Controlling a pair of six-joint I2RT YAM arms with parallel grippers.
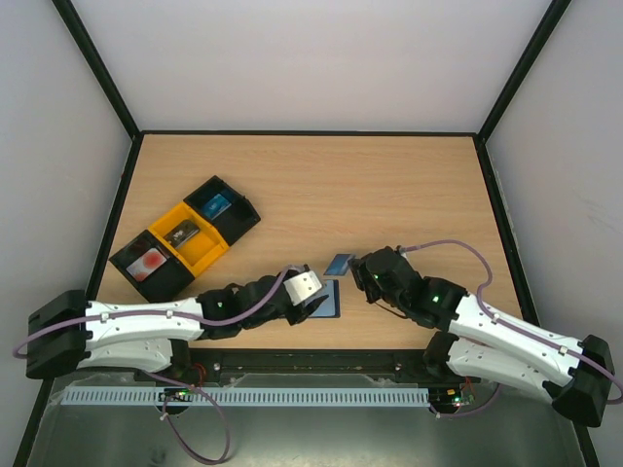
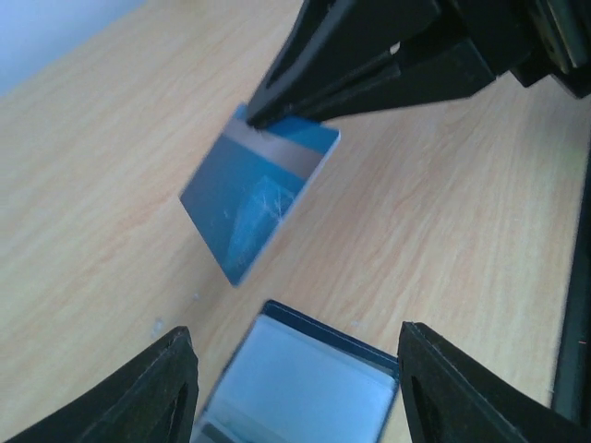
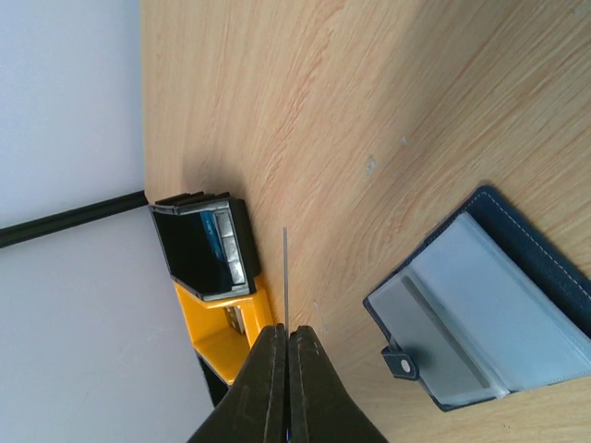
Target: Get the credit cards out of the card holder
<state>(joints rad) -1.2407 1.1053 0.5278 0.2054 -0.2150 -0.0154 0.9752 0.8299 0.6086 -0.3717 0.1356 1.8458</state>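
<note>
The dark navy card holder point(image 1: 331, 302) lies open on the wooden table near the front edge, its clear pockets facing up point(image 3: 499, 314). A blue credit card point(image 1: 339, 264) hangs tilted above the table just beyond it. My right gripper point(image 1: 356, 267) is shut on the card's edge; the right wrist view shows the card edge-on point(image 3: 285, 272) between the jaws point(image 3: 287, 330). In the left wrist view the card point(image 2: 259, 198) hangs from the right fingers point(image 2: 305, 92). My left gripper point(image 2: 295, 334) stands open over the holder point(image 2: 305, 388), one finger on each side.
A row of open tray boxes sits at the left: a black one with a blue item point(image 1: 222, 206), a yellow one point(image 1: 190, 233), a black one with a red item point(image 1: 148, 263). Black frame rails border the table.
</note>
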